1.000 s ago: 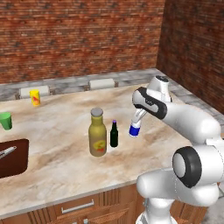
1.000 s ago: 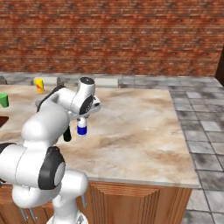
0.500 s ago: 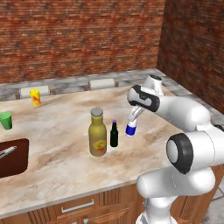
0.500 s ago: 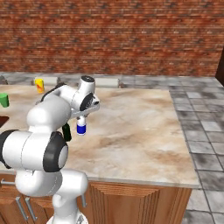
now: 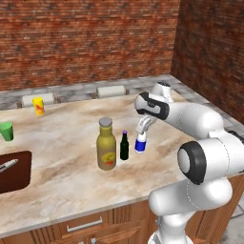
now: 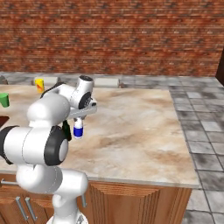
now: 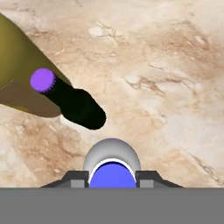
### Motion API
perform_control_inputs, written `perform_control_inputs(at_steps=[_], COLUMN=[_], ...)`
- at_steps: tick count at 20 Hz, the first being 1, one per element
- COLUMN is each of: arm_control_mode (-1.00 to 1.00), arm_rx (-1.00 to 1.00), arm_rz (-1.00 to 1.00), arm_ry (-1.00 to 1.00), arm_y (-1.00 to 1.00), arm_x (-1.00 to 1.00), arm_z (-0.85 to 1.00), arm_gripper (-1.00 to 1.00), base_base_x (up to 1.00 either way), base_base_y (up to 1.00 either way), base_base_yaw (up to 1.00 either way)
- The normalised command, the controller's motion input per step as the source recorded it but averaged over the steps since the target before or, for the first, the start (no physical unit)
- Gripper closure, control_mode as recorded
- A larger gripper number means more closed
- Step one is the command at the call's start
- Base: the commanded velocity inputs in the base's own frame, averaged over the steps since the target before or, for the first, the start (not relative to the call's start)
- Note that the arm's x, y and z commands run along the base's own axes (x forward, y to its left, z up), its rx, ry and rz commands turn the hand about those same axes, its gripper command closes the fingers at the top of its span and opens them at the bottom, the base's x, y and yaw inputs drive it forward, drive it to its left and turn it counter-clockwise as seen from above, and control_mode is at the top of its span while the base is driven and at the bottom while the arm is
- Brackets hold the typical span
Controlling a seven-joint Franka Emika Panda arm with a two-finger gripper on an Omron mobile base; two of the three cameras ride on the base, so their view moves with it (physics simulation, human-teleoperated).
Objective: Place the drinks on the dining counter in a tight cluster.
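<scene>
We are holding the white-and-blue bottle (image 5: 140, 143) in the closed hand (image 5: 141, 127), apparently setting it beside the dark purple-capped bottle (image 5: 124, 146); next, releasing it gently.

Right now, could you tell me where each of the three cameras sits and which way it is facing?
Left base view: behind the arm to its left, looking forward and down over the dining counter toward the brick corner; the arm rises lower right, the gripper shut on the white-and-blue bottle.
Right base view: behind to its right, facing the brick wall; the arm rises lower left.
Hand view: on the hand, looking down along the fingertips.
All three share that bottle and the dark bottle.
</scene>
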Motion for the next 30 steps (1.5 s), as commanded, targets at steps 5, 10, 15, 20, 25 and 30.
perform_control_inputs(at_steps=[5, 10, 15, 20, 25, 30], arm_control_mode=[-1.0, -1.0, -1.0, -1.0, -1.0, -1.0], arm_rx=[-0.02, -0.02, 0.0, 0.0, 0.0, 0.0], arm_rz=[0.0, 0.0, 0.0, 0.0, 0.0, 0.0], arm_ry=[0.03, 0.0, 0.0, -0.01, -0.01, 0.0], arm_y=[0.07, 0.0, 0.0, 0.0, 0.0, 0.0], arm_x=[0.0, 0.02, 0.0, 0.0, 0.0, 0.0], arm_z=[0.0, -0.05, -0.25, -0.26, -0.17, -0.08], arm_gripper=[1.0, 1.0, 1.0, 1.0, 1.0, 1.0], base_base_x=[0.0, 0.0, 0.0, 0.0, 0.0, 0.0], base_base_y=[0.0, 0.0, 0.0, 0.0, 0.0, 0.0], base_base_yaw=[0.0, 0.0, 0.0, 0.0, 0.0, 0.0])
